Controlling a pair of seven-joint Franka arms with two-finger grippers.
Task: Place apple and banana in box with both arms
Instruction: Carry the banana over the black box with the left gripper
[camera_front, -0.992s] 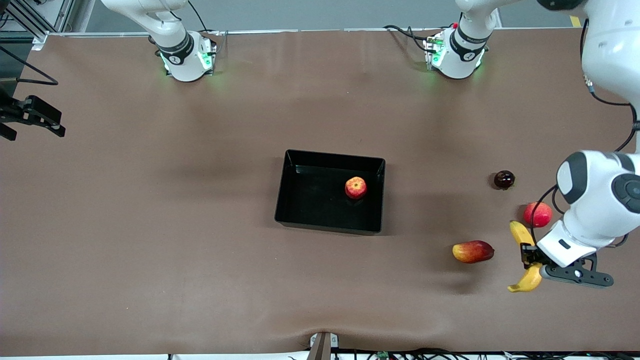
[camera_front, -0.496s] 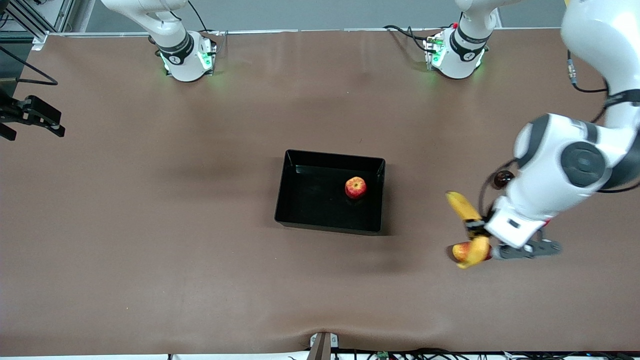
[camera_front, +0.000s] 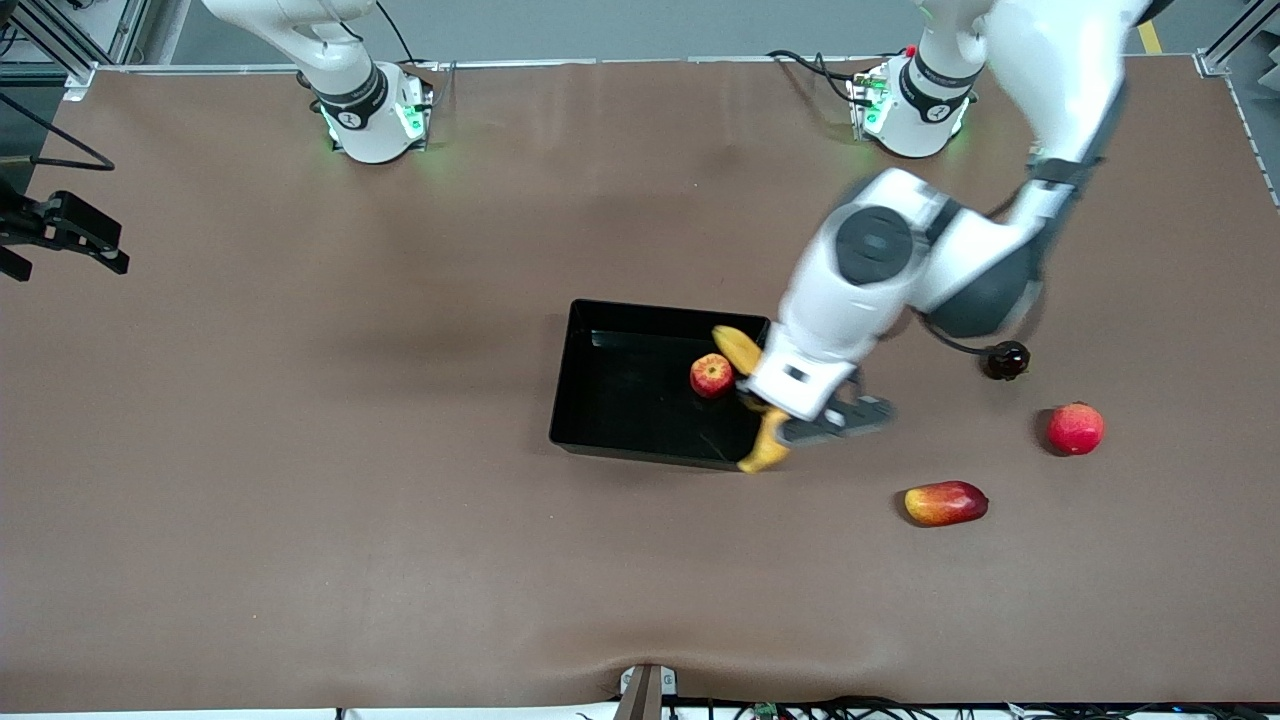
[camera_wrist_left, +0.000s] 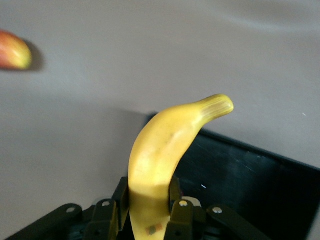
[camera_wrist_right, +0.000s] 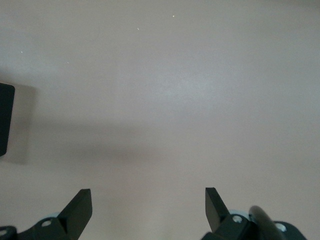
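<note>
My left gripper (camera_front: 762, 402) is shut on the middle of the long yellow banana (camera_front: 739, 348), holding it in the air over the wall of the black box (camera_front: 620, 405) at the left arm's end. In the left wrist view the banana (camera_wrist_left: 165, 145) rises from between the fingers of the left gripper (camera_wrist_left: 148, 191), with a corner of the box (camera_wrist_left: 250, 175) beneath it. The small red apple (camera_front: 711, 376) lies inside the box, close to the banana's upper tip. My right gripper (camera_front: 70, 235) waits open over the table's edge at the right arm's end; the right gripper (camera_wrist_right: 148, 200) has only bare table between its fingers.
A red-and-yellow mango-like fruit (camera_front: 945, 502), a round pinkish-red fruit (camera_front: 1075, 428) and a small dark fruit (camera_front: 1008, 359) lie on the brown table toward the left arm's end. The mango-like fruit (camera_wrist_left: 12, 48) also shows in the left wrist view.
The left arm has carried the banana from near the mango-like and pinkish-red fruits across to the box's edge. The apple and the right arm have not moved.
</note>
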